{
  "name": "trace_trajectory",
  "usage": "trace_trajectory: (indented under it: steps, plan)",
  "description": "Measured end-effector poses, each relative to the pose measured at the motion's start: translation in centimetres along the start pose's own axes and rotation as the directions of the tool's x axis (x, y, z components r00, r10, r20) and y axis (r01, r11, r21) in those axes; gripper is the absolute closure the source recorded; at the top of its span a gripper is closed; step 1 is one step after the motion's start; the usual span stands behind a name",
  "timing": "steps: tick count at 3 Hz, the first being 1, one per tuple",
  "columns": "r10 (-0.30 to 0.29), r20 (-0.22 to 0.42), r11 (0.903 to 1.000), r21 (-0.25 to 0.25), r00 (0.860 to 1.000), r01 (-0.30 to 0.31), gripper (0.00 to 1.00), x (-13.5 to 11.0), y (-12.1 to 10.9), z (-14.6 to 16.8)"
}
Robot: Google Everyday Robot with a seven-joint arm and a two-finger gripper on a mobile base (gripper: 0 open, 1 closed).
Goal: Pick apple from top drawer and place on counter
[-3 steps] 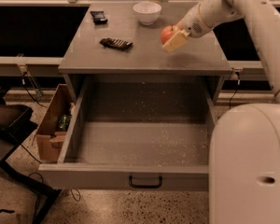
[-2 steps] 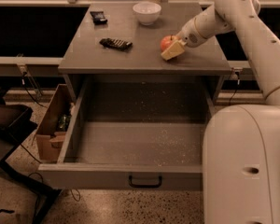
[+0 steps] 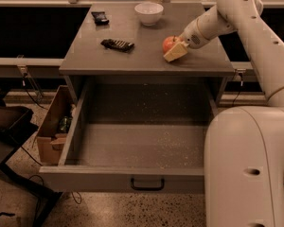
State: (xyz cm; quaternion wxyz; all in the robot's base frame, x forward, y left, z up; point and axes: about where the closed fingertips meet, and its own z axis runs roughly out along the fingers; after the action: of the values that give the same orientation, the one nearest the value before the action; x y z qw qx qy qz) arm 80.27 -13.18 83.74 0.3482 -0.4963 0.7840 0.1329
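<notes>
The apple [image 3: 168, 43] sat at the right-hand part of the counter [image 3: 132, 58], toward its front edge, red-orange with a paler patch on top. Whether it rested fully on the surface or hung just clear of it could not be told. The gripper [image 3: 175, 51] was down at counter level and opening around the apple, with one pale tan finger [image 3: 176, 52] at the fruit's near right side and the other hidden behind it. The white arm [image 3: 213, 22] reached in from the right, coming down from a rounded elbow at the upper right corner of the view, and the robot's big white body [image 3: 248, 169] filled the lower right, covering the drawer's right front corner.

Below the counter, the top drawer [image 3: 142, 148] stood pulled fully out toward the camera. Its speckled grey floor showed, and a dark curved handle [image 3: 147, 184] sat in the middle of its front panel.

A white bowl [image 3: 148, 12] stood near the back edge of the counter, behind and a little left of the apple and well apart from it. A flat dark object [image 3: 117, 44], something like a remote, lay left of the apple at about the same depth. A smaller dark object [image 3: 100, 17] lay at the back left.

On the speckled ground left of the drawer stood an open cardboard box [image 3: 52, 131], just beside the drawer's side wall, with something greenish inside. A dark piece of furniture [image 3: 7, 126] showed at the far left edge.
</notes>
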Motion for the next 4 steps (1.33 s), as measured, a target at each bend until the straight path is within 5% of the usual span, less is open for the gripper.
trace_trajectory:
  steps: [2, 3, 4]
  plan:
    - [0.0, 0.0, 1.0, 0.0, 1.0, 0.0, 0.11, 0.0, 0.0, 0.01]
    - [0.0, 0.0, 1.0, 0.0, 1.0, 0.0, 0.0, 0.0, 0.0, 0.01]
    - [-0.001, 0.0, 1.0, 0.0, 1.0, 0.001, 0.0, -0.02, 0.01, -0.01]
